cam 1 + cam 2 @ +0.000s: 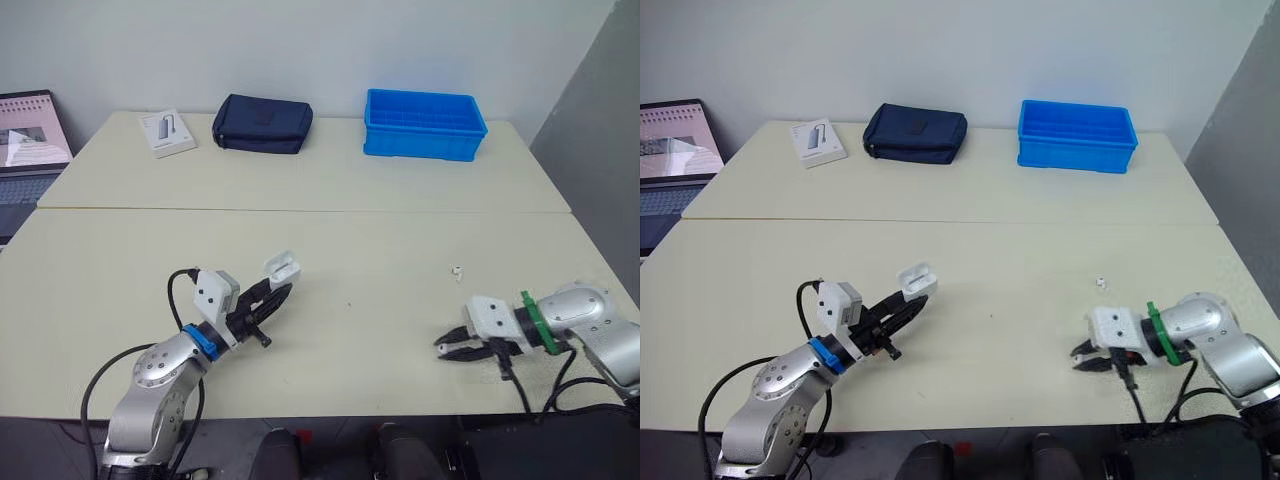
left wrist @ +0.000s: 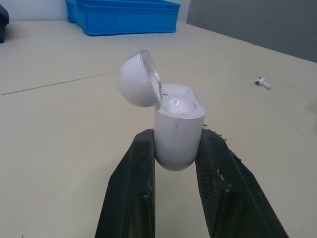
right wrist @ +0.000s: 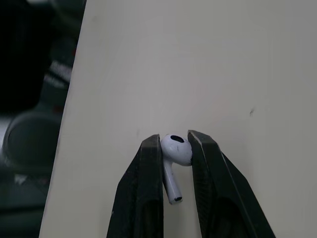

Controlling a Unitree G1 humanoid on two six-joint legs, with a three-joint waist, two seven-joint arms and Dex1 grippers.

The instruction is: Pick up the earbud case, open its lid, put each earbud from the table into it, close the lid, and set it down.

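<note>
1. The left gripper (image 1: 268, 298) was clamped on the lower body of the white earbud case (image 2: 179, 129), holding it up off the table (image 1: 350, 220) on the robot's left side. The lid (image 2: 137, 79) was already flipped open and leaning back on its hinge.
2. The right gripper (image 1: 447, 351) had its fingers pinched on one earbud (image 3: 177, 148). They gripped it by the rounded head, with the stem hanging down between them. It sat low over the table near the front edge, on the robot's right.
3. The second earbud (image 1: 458, 270) was lying loose on the table a little beyond the right gripper, well apart from the case.
4. My read was that pick-up and lid-opening were done, and the job was at loading the first earbud. I couldn't really tell from the wrist shot whether the wells in the case were empty.
5. The next move looked fiddly. The two grippers were well apart, so they'd have to meet somewhere in the middle. The earbud would need to go stem-first into a matching well, with the case's opening turned toward it. I'd only let go once it was seated.
6. The blue bin (image 1: 425, 125), navy pouch (image 1: 263, 123), white box (image 1: 167, 132) and laptop (image 1: 30, 140) were all at the far side, well out of the way.
</note>
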